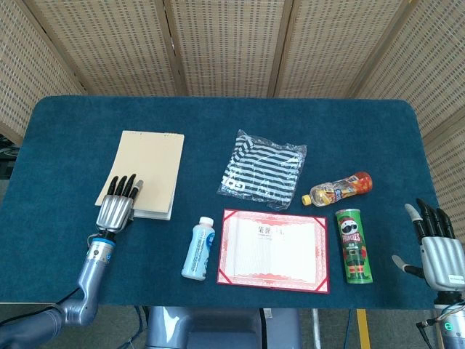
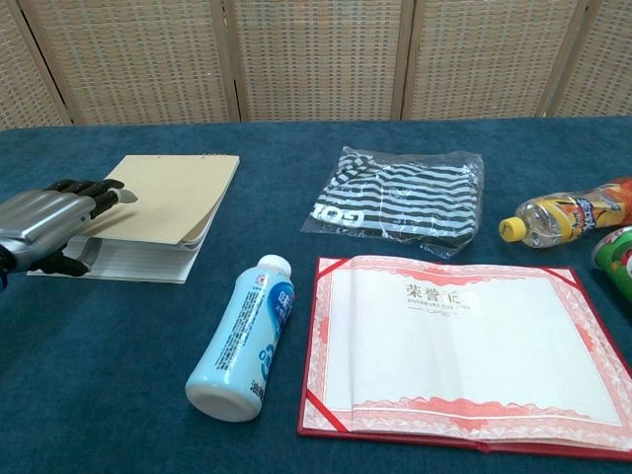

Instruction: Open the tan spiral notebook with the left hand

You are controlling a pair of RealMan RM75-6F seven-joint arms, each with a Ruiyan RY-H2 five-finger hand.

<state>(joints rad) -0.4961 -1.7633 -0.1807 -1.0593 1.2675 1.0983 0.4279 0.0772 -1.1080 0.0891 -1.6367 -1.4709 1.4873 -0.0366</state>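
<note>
The left hand sits at the near left corner of the tan spiral notebook, fingers over the cover and thumb apparently beneath it, pinching the cover up off the lined pages. The notebook lies at the left of the blue bench. To its right are a white milk bottle, a striped packet, an open red certificate folder, a drink bottle and a green Pringles can. The right hand hovers at the far right edge, fingers spread and holding nothing.
</note>
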